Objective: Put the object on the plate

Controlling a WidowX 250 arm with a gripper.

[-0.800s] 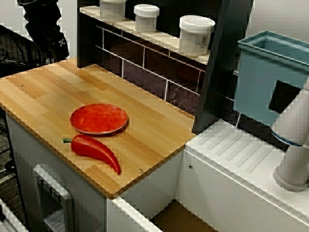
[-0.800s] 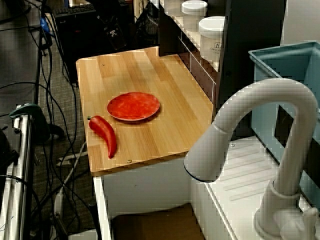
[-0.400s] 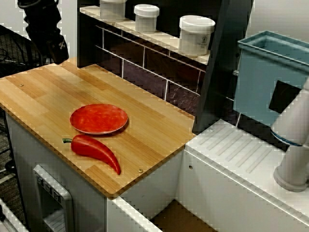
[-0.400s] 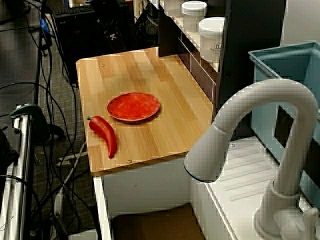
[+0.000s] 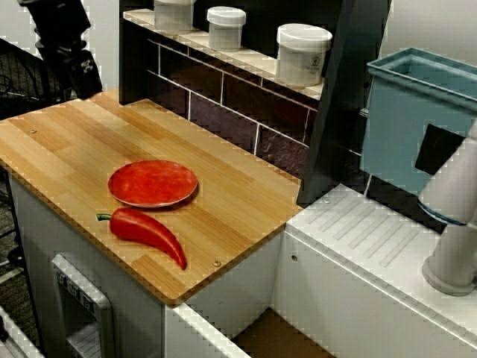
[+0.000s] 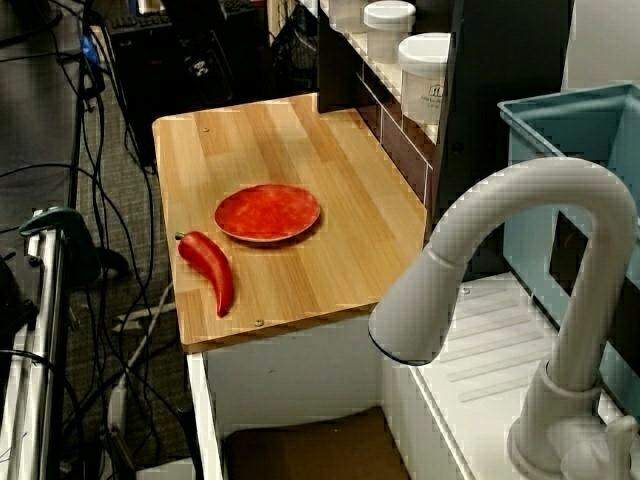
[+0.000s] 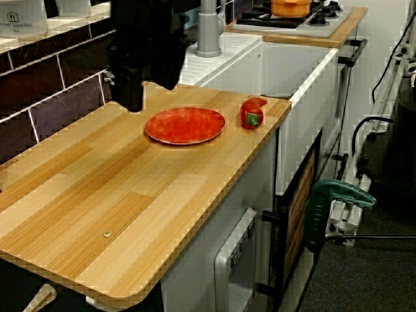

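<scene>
The pepper (image 5: 141, 233) lies near-right of the gripper (image 5: 74, 63) (jaw state unclear), just beside the plate (image 5: 153, 183), its length running left-right.

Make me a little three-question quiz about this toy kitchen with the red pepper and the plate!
1. True or false: the pepper is lying on the plate.
2. How many white jars stand on the shelf in the front view?
3. Where is the gripper? A) touching the pepper B) up by the far corner of the wooden counter, away from the pepper C) over the sink

Key:
1. False; it lies on the counter beside the plate.
2. Three.
3. B
</scene>
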